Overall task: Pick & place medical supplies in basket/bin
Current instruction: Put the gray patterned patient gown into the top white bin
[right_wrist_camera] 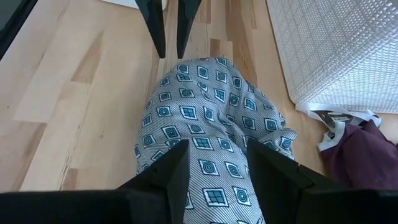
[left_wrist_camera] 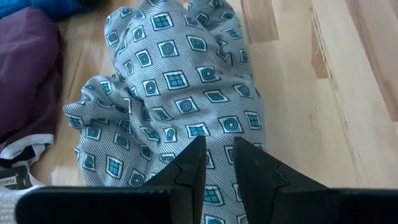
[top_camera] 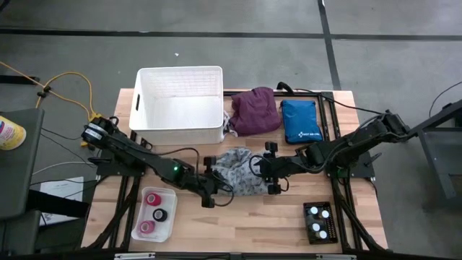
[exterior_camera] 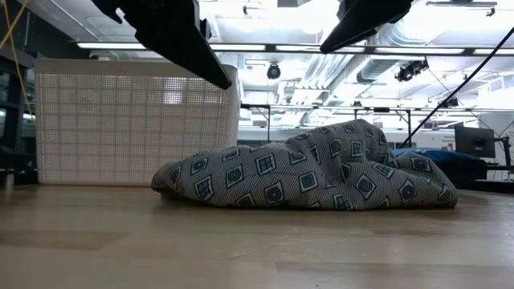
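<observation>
A soft, crumpled grey cloth garment (top_camera: 238, 170) with a teal square pattern is lying in a heap on the pale wooden table (top_camera: 245, 224), just in front of the large white rectangular plastic basket (top_camera: 179, 105) with gridded walls. The left end effector (left_wrist_camera: 217, 163) is hovering over one end of it, fingers only slightly apart, holding nothing. The right end effector (right_wrist_camera: 214, 167) is hanging over the other end, about half open, also gripping nothing.
</observation>
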